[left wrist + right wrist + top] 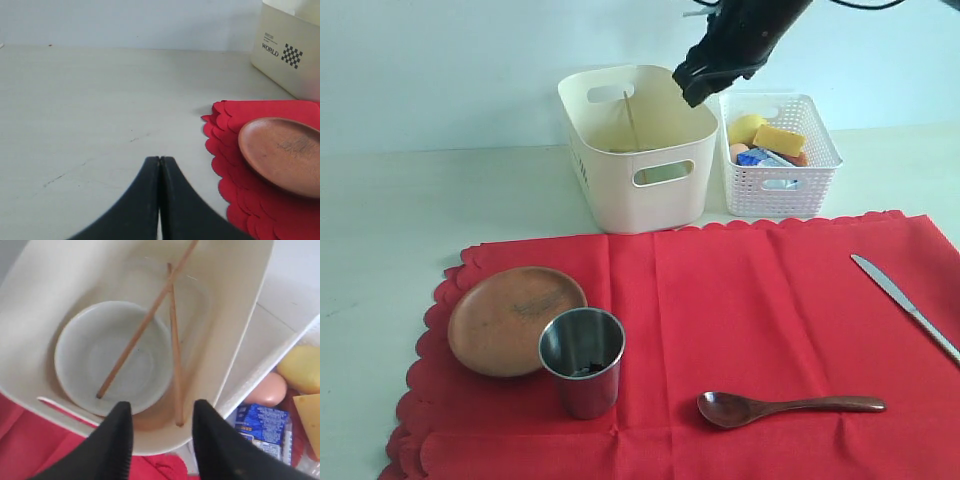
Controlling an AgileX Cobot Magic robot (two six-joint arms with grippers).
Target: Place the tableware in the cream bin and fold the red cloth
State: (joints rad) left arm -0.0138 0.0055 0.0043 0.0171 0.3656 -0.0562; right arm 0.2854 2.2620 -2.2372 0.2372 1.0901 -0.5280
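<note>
The red cloth point(720, 330) lies flat on the table. On it sit the brown plate point(510, 318), steel cup point(582, 360), wooden spoon point(785, 406) and metal knife point(905, 305). The cream bin point(650, 200) stands behind the cloth. Inside the cream bin point(240, 315) lie the bowl point(115, 357) and the chopsticks point(172, 335). My right gripper point(162, 410) hangs open and empty above the bin's near right corner; it shows as the dark right gripper point(705, 78) in the exterior view. My left gripper point(160, 159) is shut and empty over bare table, left of the plate point(282, 155).
A white lattice basket point(782, 190) holding a lemon point(745, 128), cheese point(778, 140), an egg point(269, 389) and a blue milk carton point(264, 427) stands right of the cream bin. The knife lies near the table's right edge.
</note>
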